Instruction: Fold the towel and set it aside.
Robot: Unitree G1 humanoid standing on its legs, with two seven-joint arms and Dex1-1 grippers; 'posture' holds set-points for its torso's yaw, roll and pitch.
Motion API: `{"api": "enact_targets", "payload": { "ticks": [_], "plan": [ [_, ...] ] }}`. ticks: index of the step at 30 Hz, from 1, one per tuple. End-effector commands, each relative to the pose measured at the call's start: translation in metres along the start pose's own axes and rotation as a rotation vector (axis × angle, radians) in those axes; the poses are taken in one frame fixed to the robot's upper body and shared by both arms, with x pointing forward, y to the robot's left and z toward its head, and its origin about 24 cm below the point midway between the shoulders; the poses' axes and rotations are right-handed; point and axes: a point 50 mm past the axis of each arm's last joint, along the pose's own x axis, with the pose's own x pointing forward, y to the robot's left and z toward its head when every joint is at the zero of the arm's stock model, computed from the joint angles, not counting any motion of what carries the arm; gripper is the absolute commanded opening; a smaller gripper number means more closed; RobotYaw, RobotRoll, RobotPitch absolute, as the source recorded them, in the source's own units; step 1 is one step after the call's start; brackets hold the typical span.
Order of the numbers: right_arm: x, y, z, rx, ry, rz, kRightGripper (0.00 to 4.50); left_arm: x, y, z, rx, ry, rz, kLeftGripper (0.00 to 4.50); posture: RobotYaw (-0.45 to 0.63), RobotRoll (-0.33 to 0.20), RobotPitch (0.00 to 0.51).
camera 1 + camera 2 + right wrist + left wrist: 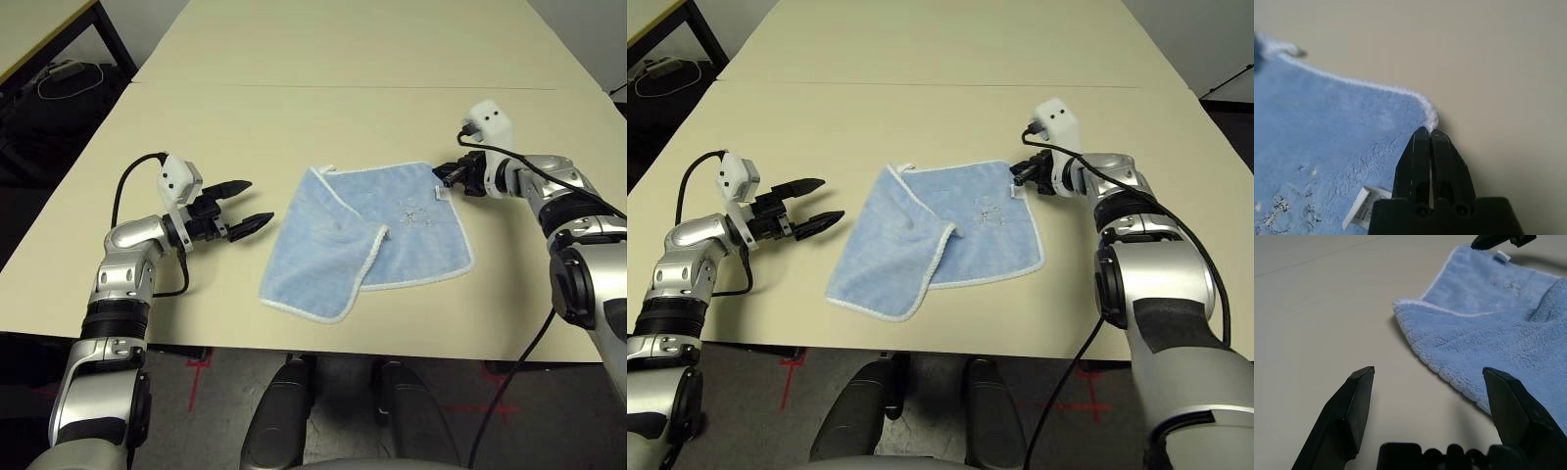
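The light blue towel (392, 230) with white edging lies on the beige table (323, 117), its left part doubled over the middle. A small white tag (1359, 208) sits near its far right corner. My right gripper (438, 174) is shut at that corner, fingertips (1420, 142) pinched together on the towel's edge. My left gripper (257, 201) stands open just left of the towel, a little above the table. The left wrist view looks between its spread fingers (1352, 401) at the towel's near edge (1449, 377).
A seam (294, 86) runs across the table behind the towel, with more tabletop beyond. Dark floor with cables (59, 78) lies off the far left. The table's front edge (294, 343) is close below the towel.
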Motion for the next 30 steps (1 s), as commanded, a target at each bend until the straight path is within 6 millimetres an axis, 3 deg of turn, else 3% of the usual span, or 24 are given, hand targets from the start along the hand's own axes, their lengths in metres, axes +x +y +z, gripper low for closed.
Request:
{"api": "enact_targets", "payload": {
  "ticks": [1, 11, 21, 25, 30],
  "plan": [
    [-0.009, -0.002, 0.000, -0.064, -0.088, 0.001, 0.05, 0.005, -0.001, -0.001, -0.010, 0.006, -0.023, 4.50, 0.10, 0.000, 0.189],
    [-0.012, 0.002, 0.024, -0.203, -0.292, -0.015, 0.05, 0.017, 0.003, 0.002, -0.005, -0.010, -0.020, 4.50, 0.06, 0.000, 0.179],
    [0.006, 0.025, 0.094, -0.442, -0.575, -0.079, 0.05, 0.025, 0.001, -0.002, -0.025, -0.016, -0.024, 4.50, 0.05, 0.000, 0.176],
    [0.011, 0.032, 0.125, -0.441, -0.693, -0.140, 0.05, 0.030, 0.001, 0.000, -0.035, -0.032, -0.018, 4.50, 0.05, 0.000, 0.172],
    [0.014, 0.044, 0.146, -0.491, -0.774, -0.103, 0.05, 0.038, 0.007, 0.012, -0.096, -0.109, 0.031, 4.50, 0.05, 0.000, 0.174]
  ]
}}
